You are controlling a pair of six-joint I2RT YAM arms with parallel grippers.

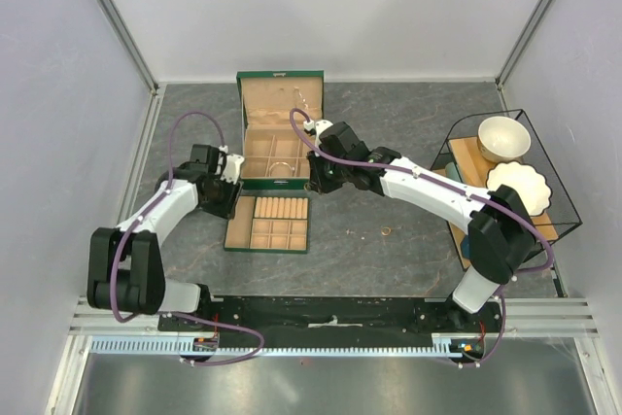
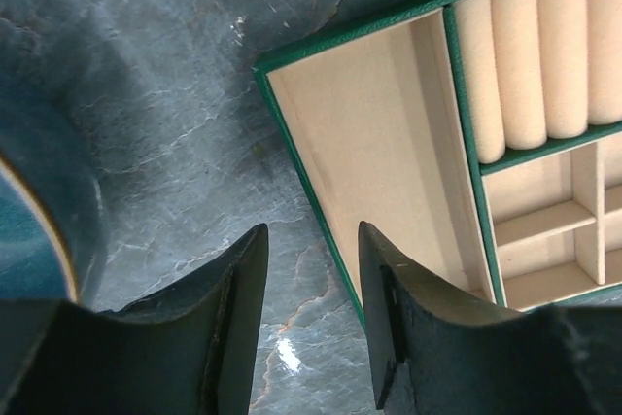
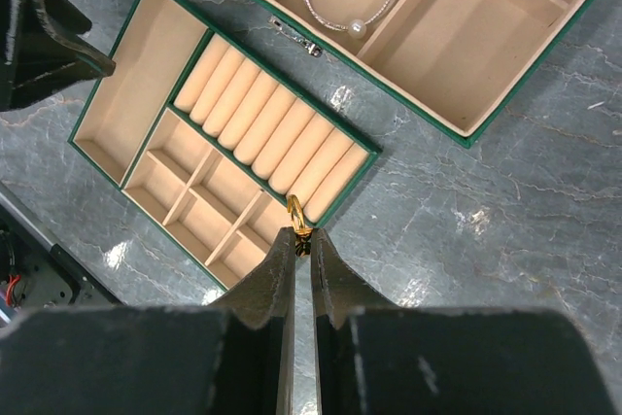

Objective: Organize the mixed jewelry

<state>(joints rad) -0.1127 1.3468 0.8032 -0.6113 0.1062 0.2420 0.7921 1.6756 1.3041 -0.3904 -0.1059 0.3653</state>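
My right gripper (image 3: 301, 236) is shut on a small gold ring (image 3: 294, 212) and holds it above the far right corner of the tan compartmented tray (image 3: 104, 116), by its ring rolls. In the top view this gripper (image 1: 314, 180) hangs between the tray (image 1: 231, 232) and the open green box (image 1: 244, 155). A silver bangle (image 3: 325, 13) with pearl ends lies in a compartment of the box (image 3: 505, 104). Another tiny ring (image 1: 386, 231) lies on the table right of the tray. My left gripper (image 2: 311, 274) is open and empty, low over the tray's left edge (image 2: 303, 174).
A black wire rack (image 1: 559, 187) at the right edge holds a cream bowl (image 1: 503, 138) and a white scalloped plate (image 1: 520, 187). The box lid (image 1: 280, 94) stands open at the back. Grey walls enclose the table on three sides.
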